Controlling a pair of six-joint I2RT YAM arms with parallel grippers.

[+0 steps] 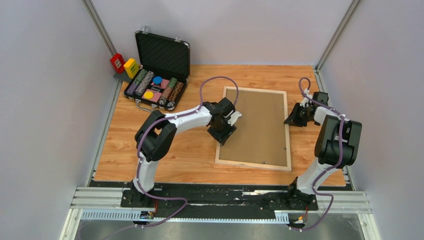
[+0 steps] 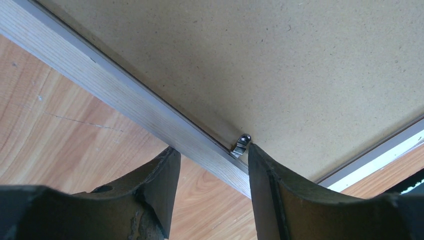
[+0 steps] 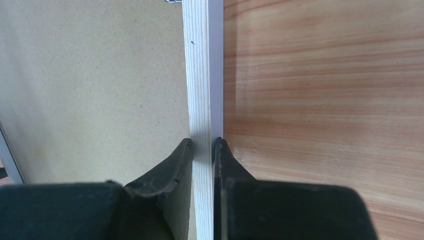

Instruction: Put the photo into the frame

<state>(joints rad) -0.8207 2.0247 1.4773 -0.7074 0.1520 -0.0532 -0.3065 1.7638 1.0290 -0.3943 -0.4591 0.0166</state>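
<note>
Frame: pale light-wood rectangular picture frame (image 1: 254, 164) lies flat on the wooden table (image 1: 165, 155), back side up. It sits between the two grippers.
Long axis: runs from the arm bases toward the far wall.
Backing: plain brown fibreboard (image 1: 257, 125) fills the frame's opening.
Left gripper (image 2: 212, 150): jaws apart, astride the frame's left rail. One finger (image 2: 160, 175) is on the table side and the other (image 2: 265, 170) is over the board. Nothing is clamped.
Clip: one small metal tab (image 2: 241, 145), touching the tip of the inner finger.
Right gripper (image 3: 202, 145): jaws pinched tight on the frame's right rail.
Count: one frame, one board, one open black foam-lined case (image 1: 162, 50).
Writing: case contents too small to read.
</note>
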